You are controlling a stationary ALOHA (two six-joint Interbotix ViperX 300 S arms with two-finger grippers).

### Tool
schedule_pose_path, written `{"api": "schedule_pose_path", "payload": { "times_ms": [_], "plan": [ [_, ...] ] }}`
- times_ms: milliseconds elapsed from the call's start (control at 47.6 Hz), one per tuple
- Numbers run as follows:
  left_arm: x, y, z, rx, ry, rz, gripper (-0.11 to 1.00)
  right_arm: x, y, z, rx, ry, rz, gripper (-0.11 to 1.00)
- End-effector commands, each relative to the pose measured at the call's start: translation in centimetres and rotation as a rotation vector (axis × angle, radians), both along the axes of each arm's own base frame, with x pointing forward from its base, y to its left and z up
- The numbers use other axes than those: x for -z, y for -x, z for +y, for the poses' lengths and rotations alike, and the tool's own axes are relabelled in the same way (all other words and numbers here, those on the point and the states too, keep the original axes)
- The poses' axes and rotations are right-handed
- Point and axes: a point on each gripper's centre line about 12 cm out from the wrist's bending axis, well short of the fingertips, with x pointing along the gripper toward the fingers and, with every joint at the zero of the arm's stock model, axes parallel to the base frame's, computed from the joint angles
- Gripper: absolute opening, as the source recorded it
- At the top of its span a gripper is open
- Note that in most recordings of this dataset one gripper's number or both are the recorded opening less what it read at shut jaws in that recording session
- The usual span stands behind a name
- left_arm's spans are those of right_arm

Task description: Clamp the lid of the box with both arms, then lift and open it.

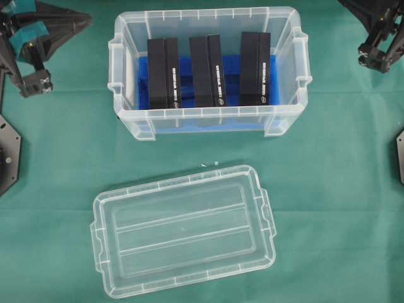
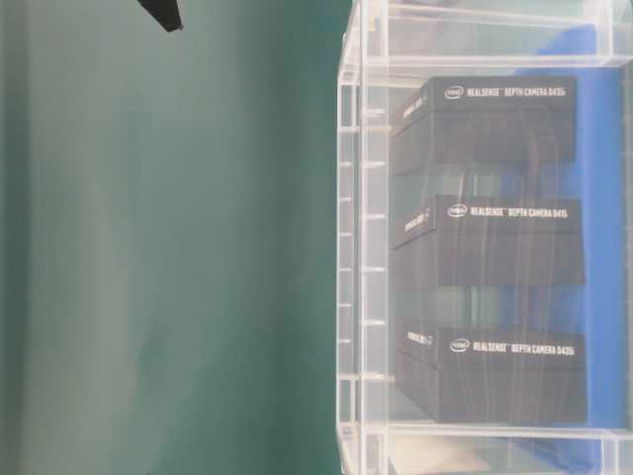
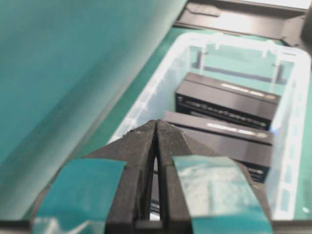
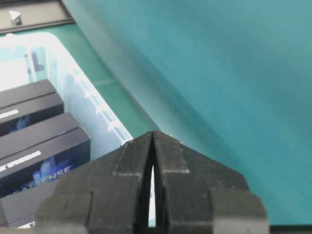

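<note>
your lid (image 1: 183, 230) is off: flat clear ribbed plastic, rounded corners, lying on the green cloth counter (image 1: 341, 189) just in front of the box (image 1: 208, 117). the box is a deep clear tub with a blue floor and three black upright cartons (image 1: 208, 71) inside. your left fingers (image 3: 156, 127), teal tape on them, are clenched on nothing, up at the box's left end. your right fingers (image 4: 153, 137) are clenched empty at its right end. both sit well apart from the lid.
</note>
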Motion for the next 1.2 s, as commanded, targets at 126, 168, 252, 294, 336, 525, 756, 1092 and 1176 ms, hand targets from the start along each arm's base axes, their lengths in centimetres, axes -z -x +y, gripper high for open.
{"api": "schedule_pose_path", "payload": {
  "times_ms": [126, 168, 252, 294, 336, 525, 756, 1092, 1176],
  "plan": [
    [-0.3, -0.7, -1.6, 0.073, 0.004, -0.013, 0.01, -0.4, -0.8, 1.4, -0.068, 0.001, -0.014, 0.00],
    [-0.4, -0.8, -1.8, 0.083, 0.003, -0.014, 0.01, -0.4, -0.9, 1.8, -0.083, 0.002, -0.016, 0.00],
    [-0.4, -0.9, -2.2, 0.100, 0.005, -0.014, 0.01, -0.4, -1.1, 2.4, -0.110, 0.003, -0.017, 0.00],
    [-0.4, -0.9, -2.4, 0.108, 0.006, -0.015, 0.01, -0.5, -1.2, 2.6, -0.120, 0.004, -0.018, 0.00],
    [-0.4, -1.0, -2.5, 0.113, 0.007, -0.017, 0.01, -0.5, -1.3, 2.9, -0.131, 0.002, -0.019, 0.00],
    [-0.4, -1.1, -3.0, 0.138, 0.007, -0.018, 0.01, -0.5, -1.5, 3.4, -0.151, 0.003, -0.017, 0.00],
    [-0.2, -1.1, -3.0, 0.137, 0.009, -0.011, 0.01, -0.5, -1.5, 3.4, -0.153, 0.005, -0.017, 0.00],
    [-0.2, -1.1, -3.0, 0.136, 0.010, -0.010, 0.01, -0.4, -1.5, 3.4, -0.152, 0.006, -0.015, 0.00],
    [-0.2, -1.1, -3.0, 0.136, 0.010, -0.010, 0.01, -0.4, -1.5, 3.5, -0.154, 0.005, -0.014, 0.00]
  ]
}}
